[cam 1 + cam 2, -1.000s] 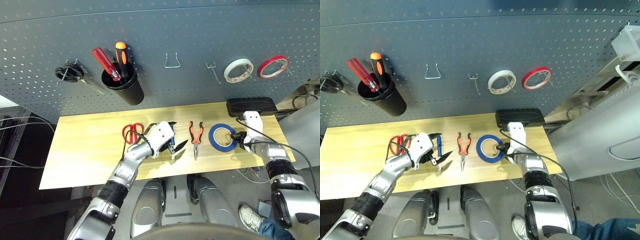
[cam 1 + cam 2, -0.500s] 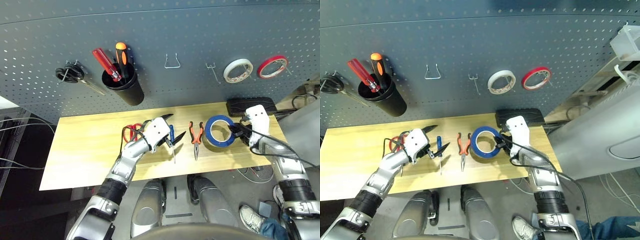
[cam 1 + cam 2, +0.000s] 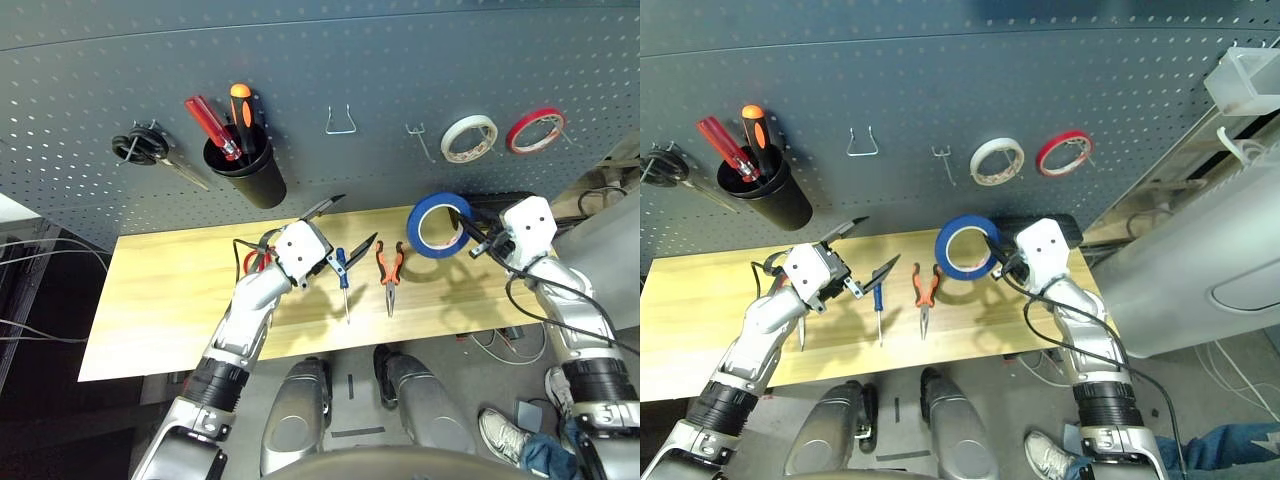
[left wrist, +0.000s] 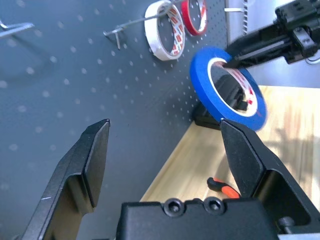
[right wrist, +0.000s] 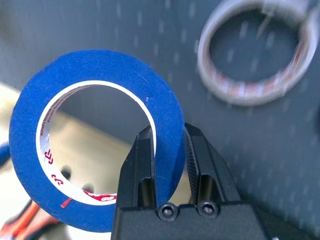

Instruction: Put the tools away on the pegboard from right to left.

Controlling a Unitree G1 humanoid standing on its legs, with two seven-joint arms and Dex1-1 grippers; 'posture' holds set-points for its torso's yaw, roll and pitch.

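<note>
Right gripper [image 5: 167, 150] clamped on blue tape roll's [image 3: 438, 224] rim, roll upright above table's [image 3: 160, 300] far right, in front of pegboard [image 3: 350, 60], below white tape roll [image 3: 470, 138]. Left gripper [image 3: 345, 225] spread wide, empty, above red-handled scissors [image 3: 253, 262]; pliers [image 3: 390, 268] and blue-handled screwdriver [image 3: 342, 275] flat between grippers.

text: red print inside blue tape roll [image 5: 55, 150] | unreadable
</note>
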